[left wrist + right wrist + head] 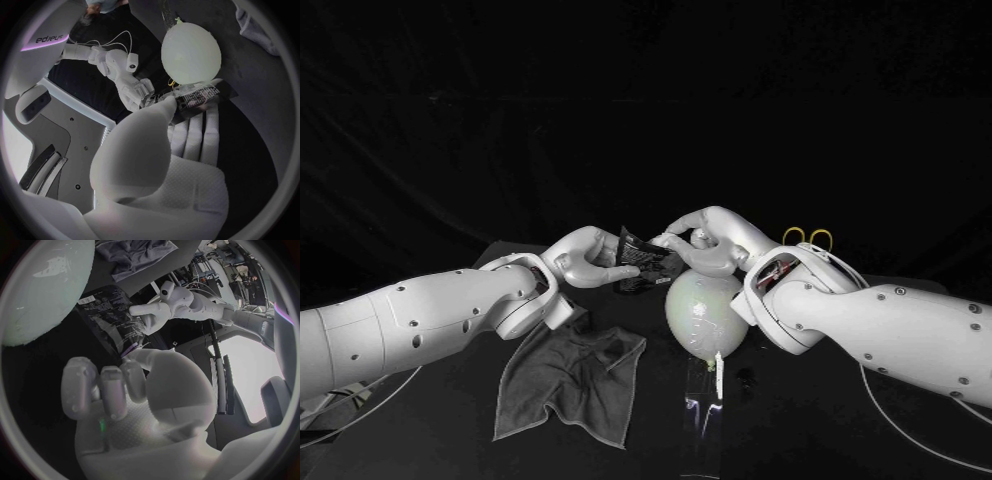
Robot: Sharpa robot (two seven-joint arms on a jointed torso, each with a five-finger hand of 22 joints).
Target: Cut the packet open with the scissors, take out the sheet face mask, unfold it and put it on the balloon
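Packet (643,262), one only, dark and printed, is held above the table (790,420), over the far end of the single pale balloon (701,312). Its long axis stands roughly upright, and what it holds is hidden. The left hand (589,258) and right hand (697,242) each clamp thumb and fingers on it. The balloon lies mid-table, knot toward the near edge. One grey cloth (574,375) lies near-left, and one pair of yellow-handled scissors (806,237) far-right.

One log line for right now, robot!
left hand: holds packet | right hand: holds packet | scissors: on table | balloon: bare
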